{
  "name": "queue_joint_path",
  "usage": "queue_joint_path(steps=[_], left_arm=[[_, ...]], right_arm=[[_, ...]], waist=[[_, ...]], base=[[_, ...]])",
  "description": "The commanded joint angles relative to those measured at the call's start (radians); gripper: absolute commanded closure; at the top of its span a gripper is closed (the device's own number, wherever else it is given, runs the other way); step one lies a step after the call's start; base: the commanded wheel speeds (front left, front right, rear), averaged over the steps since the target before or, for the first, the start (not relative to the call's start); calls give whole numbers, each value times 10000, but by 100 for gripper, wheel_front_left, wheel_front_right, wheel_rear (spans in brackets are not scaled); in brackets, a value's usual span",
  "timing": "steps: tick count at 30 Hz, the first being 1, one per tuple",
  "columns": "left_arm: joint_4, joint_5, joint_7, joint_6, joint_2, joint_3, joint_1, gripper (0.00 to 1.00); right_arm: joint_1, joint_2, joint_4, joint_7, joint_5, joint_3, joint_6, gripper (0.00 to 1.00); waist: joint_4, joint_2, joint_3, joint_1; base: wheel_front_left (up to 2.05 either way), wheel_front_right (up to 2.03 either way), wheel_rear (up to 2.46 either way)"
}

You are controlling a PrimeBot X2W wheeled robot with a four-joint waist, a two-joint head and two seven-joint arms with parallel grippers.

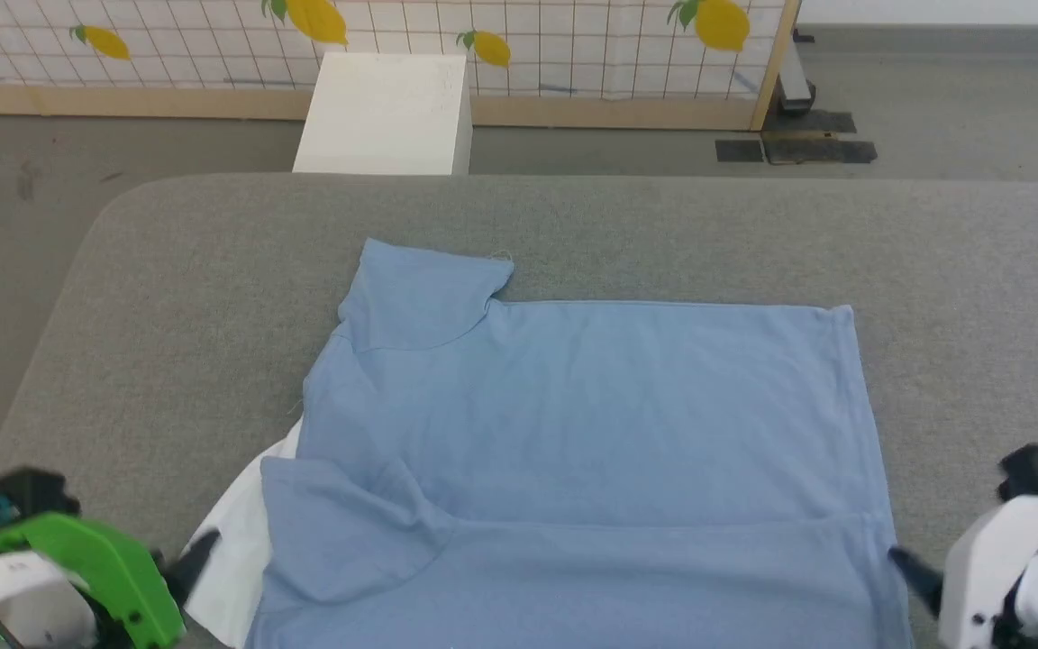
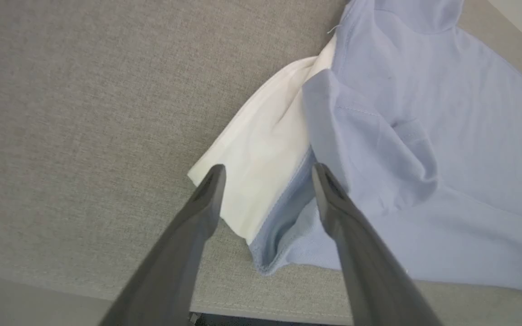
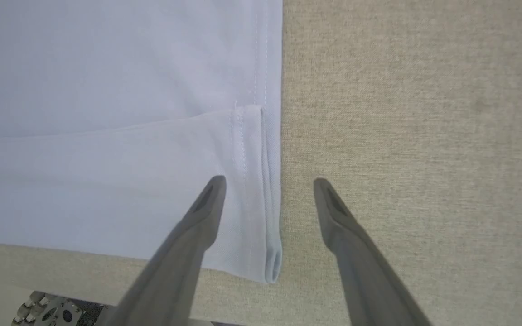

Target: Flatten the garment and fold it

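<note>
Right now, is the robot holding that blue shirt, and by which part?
Nothing is held. The left gripper stands open over the garment's white lining and the right gripper open astride its hem corner; neither pinches the cloth.

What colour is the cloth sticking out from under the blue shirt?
White lining, clearest in the left wrist view.

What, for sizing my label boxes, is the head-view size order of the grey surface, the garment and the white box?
1. grey surface
2. garment
3. white box; it stands farther off, so its real size is unsure.
</note>
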State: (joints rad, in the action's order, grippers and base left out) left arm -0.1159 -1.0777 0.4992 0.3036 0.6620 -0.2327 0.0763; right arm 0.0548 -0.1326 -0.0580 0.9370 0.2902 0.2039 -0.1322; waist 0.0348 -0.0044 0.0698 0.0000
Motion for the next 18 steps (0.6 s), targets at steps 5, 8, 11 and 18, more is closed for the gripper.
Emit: queue_joint_path(steps=[5,8,11,18], left_arm=[[-1047,592,-874,-42,344,599,-814,0],[-1164,1074,-1784,-280,103,643,-1240,0],[-889,1571,-2877,-584,-256,626,-1584,0],[357,2701,-5700,-1610,-982,447,-2180,0]], right_arm=[[-867,-174,-1052,-711,93,752,15,0],[-1423,-136,-1284,-1771,72,1008,15,0],[-1800,-172,-1264,-2892,-25,1013,15,0],[-2021,-315,-670,-5073,-284,677,15,0]], waist=[[-87,44,-206,0],[-143,44,-210,0],[-172,44,-154,0],[-159,44,256,0]], base=[[0,0,0],[0,0,0],[0,0,0],[0,0,0]])
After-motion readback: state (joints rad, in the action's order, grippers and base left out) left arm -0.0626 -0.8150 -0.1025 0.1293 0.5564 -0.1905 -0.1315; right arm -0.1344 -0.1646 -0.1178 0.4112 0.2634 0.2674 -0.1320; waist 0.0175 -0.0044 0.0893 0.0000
